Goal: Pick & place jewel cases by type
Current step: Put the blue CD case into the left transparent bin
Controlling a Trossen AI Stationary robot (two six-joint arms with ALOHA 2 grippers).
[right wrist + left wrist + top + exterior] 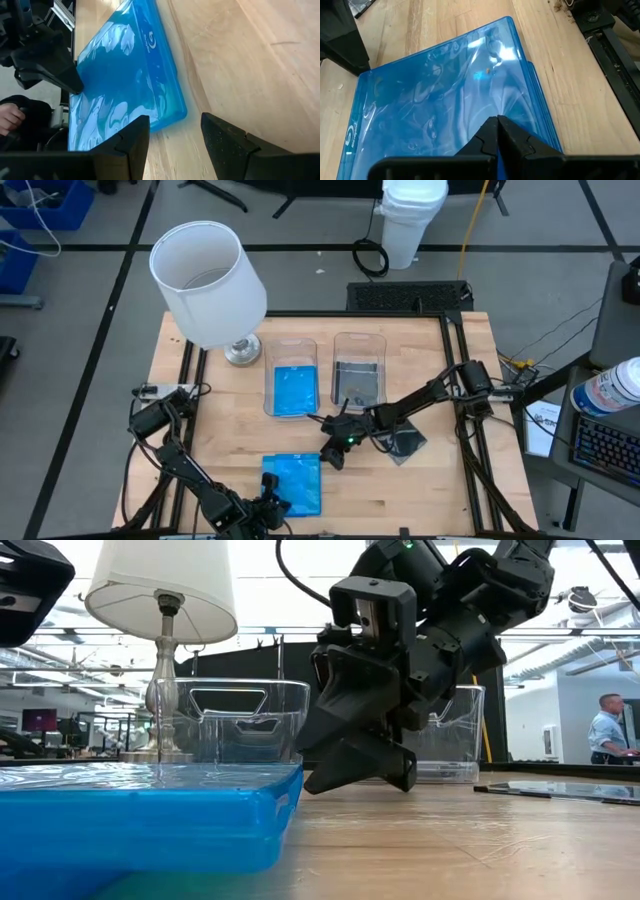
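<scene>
On the table (420, 490), blue jewel cases (293, 483) and a grey case (405, 443) await sorting; right hand (332, 457) released, left hand (272, 506) clenched on nothing.

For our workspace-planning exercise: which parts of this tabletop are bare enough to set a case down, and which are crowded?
Free: the front-right corner of the table, and the left strip between the lamp and the blue case. Crowded: the middle, where the right tool hangs open before both tubs, beside the dark case; the left tool sits shut at the blue case.
</scene>
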